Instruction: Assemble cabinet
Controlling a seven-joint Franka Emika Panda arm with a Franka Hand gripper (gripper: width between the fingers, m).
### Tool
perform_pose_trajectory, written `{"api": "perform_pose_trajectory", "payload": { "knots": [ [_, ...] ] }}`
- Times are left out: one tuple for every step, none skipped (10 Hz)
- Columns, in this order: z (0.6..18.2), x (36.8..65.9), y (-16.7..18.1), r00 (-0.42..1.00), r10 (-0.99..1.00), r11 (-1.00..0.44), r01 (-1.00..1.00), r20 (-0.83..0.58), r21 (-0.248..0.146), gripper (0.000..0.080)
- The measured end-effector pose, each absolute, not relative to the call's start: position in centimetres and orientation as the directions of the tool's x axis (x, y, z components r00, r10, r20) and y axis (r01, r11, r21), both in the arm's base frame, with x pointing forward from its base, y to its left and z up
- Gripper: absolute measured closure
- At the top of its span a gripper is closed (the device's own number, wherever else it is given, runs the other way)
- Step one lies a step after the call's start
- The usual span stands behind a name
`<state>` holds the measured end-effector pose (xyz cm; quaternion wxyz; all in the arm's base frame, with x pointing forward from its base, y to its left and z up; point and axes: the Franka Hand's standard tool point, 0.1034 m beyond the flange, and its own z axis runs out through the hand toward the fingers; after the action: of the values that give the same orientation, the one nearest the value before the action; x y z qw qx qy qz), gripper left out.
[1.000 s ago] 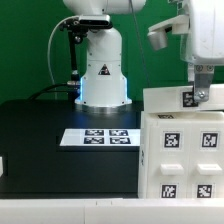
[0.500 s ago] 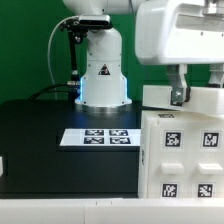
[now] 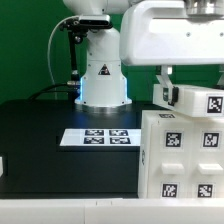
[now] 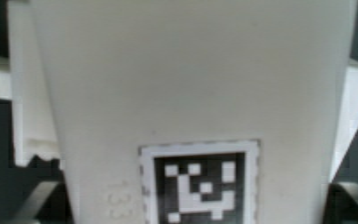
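The cabinet body is a white box with several black-and-white tags on its front, standing at the exterior view's right on the black table. My gripper is above its top left corner, shut on a white cabinet piece that bears a tag and sits on or just over the body's top. In the wrist view this white piece with its tag fills the frame between my gripper's fingers; a dark finger shows at its side.
The marker board lies flat on the black table in the middle. The arm's white base stands behind it with cables, before a green backdrop. A small white object shows at the left edge.
My gripper has turned, almost on the spot. The white top piece, already in my grip, has swung round level with it.
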<state>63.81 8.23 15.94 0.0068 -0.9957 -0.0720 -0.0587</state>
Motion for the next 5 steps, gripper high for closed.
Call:
{"api": "perform_pose_trajectory", "payload": {
  "knots": [
    [15.85, 63.90, 7.84, 0.988, -0.069, -0.997, -0.066, 0.138, -0.031, 0.0242],
    [15.79, 64.02, 7.67, 0.950, -0.267, -0.963, -0.258, 0.162, -0.074, 0.0242],
    [15.81, 64.08, 7.46, 0.897, -0.407, -0.913, -0.393, 0.172, -0.111, 0.0242],
    [15.83, 64.05, 7.47, 0.897, -0.410, -0.911, -0.397, 0.166, -0.110, 0.0242],
    [15.89, 64.10, 7.53, 0.871, -0.466, -0.884, -0.450, 0.157, -0.128, 0.0242]
  ]
}}
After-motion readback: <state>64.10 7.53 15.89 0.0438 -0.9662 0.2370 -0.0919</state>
